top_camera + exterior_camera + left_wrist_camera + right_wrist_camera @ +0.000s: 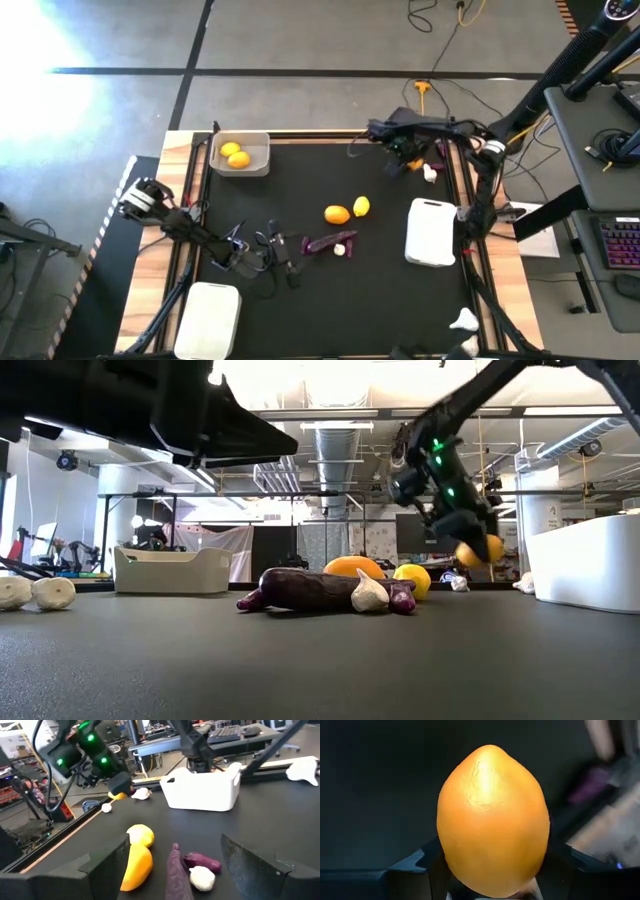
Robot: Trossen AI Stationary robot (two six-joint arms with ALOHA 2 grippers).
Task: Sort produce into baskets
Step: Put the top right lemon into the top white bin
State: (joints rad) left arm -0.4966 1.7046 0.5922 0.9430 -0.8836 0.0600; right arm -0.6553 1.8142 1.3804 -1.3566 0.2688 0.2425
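While right gripper (490, 887) clamps citrus (492, 820), left gripper (172, 857) gapes, black table (330, 300), workshop behind.

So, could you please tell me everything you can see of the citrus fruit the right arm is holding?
The citrus fruit is yellow-orange, oval with a slightly pointed end, and its glossy skin is finely dimpled. It sits between the two dark fingers of the right pincer, which touch it on both sides. In the low view it hangs clear above the black table. From above, the right pincer holding it is at the table's far right, beyond the white basket.
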